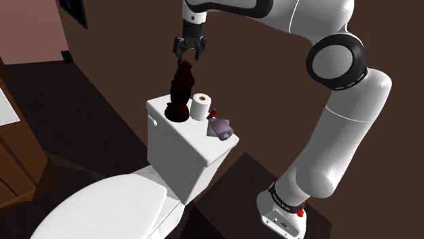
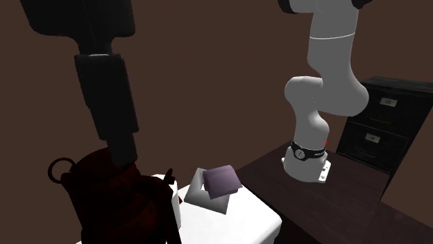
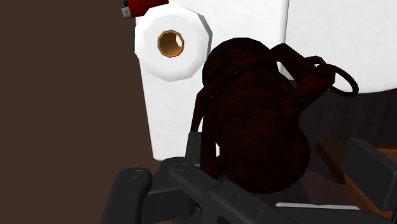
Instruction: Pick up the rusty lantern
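The rusty lantern (image 1: 181,92) is a dark red-brown thing standing upright on the white toilet tank lid (image 1: 158,108), at the end of the lid farthest from the stand. My black gripper (image 1: 189,54) hangs straight over it, fingers spread around its top. In the wrist view the lantern (image 3: 254,121) lies between my fingers; the right finger (image 3: 370,170) stands apart from it, and its ring handle (image 3: 334,76) sticks out to one side. The gripper is open. In the second exterior view the lantern (image 2: 111,201) shows under the gripper (image 2: 122,156).
A toilet paper roll (image 1: 200,106) stands right beside the lantern, with a small red item (image 1: 212,112) and a purple-topped tissue box (image 1: 221,127) further along the lid. The toilet seat (image 1: 109,204) lies below. A dark filing cabinet (image 2: 388,125) stands behind the arm.
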Motion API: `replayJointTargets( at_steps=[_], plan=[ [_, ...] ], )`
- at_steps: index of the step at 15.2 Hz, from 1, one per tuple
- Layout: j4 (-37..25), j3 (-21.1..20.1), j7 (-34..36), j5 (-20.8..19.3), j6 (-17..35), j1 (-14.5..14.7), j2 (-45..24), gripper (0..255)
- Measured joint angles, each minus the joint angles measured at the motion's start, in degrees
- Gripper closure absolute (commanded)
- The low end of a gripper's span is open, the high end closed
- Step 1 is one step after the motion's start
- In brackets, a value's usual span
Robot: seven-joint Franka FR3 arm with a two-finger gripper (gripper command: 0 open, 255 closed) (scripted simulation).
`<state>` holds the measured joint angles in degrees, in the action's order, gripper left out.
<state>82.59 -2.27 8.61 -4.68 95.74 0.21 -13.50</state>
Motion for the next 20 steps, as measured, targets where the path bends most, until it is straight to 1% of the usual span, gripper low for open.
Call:
replayJointTargets(
  at_steps=[3,7,8,18,20],
  plan=[
    [1.2,0.0,0.2,-0.1,1.9,0.0,-0.6,0],
    [4.9,0.1,0.3,-0.1,5.1,-0.1,-0.2,0],
    [5.0,0.1,0.3,-0.1,5.4,-0.1,-0.3,255],
    [5.0,0.1,0.4,-0.2,5.6,-0.1,-0.4,255],
    [4.2,0.1,0.3,-0.1,4.6,-0.1,-0.4,255]
  ],
)
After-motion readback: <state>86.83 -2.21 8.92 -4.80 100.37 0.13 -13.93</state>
